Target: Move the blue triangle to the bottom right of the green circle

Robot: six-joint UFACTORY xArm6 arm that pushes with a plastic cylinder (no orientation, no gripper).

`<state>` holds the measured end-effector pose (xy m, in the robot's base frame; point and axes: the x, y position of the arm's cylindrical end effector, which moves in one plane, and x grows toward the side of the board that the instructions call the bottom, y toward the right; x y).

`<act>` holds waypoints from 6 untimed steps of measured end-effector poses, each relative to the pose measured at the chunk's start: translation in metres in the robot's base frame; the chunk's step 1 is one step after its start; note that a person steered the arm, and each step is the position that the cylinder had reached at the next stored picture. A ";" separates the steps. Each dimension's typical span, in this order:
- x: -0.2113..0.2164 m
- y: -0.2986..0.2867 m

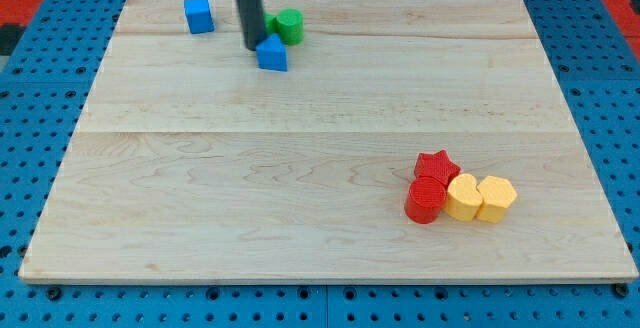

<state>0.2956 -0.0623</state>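
Observation:
The blue triangle (272,55) lies near the view's top, left of centre, on the wooden board (300,168). The green circle (289,26) stands just above and to the right of it, almost touching. My tip (254,46) is at the blue triangle's upper left edge, touching or nearly touching it, and left of the green circle. The rod rises straight out of the view's top.
A blue cube (199,15) sits at the top left. At the lower right is a cluster: a red star (436,164), a red cylinder (426,200), a yellow heart (463,197) and a yellow hexagon (496,198). Blue pegboard surrounds the board.

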 end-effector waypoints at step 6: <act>0.057 0.070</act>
